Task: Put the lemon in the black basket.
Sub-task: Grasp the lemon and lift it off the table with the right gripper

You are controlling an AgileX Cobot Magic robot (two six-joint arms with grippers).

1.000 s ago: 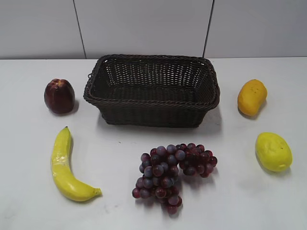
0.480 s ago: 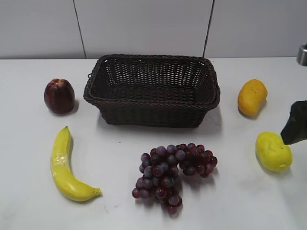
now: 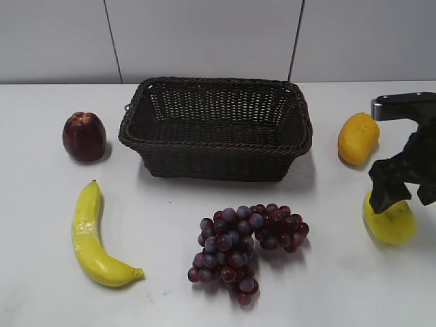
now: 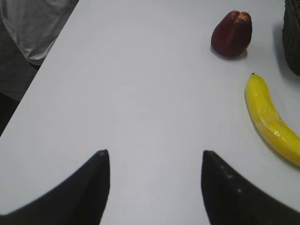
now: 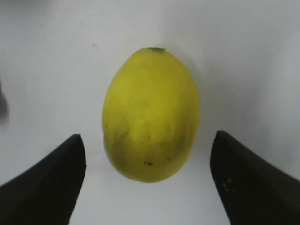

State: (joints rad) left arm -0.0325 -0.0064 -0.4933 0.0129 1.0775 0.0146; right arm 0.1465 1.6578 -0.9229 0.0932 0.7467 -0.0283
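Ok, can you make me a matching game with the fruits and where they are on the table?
Things:
1. lemon
2. banana
3. grapes
4. basket

Places:
A. in front of the basket
B. front left of the table
C. under the open right gripper
D. back middle, nothing inside

Pairs: 1-C, 2-B, 3-A, 4-D

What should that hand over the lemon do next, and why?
Probably lower a little further, then close. In the wrist view the right hand is open, its fingers on either side of the lemon but not touching it; the lemon still lies on the table.
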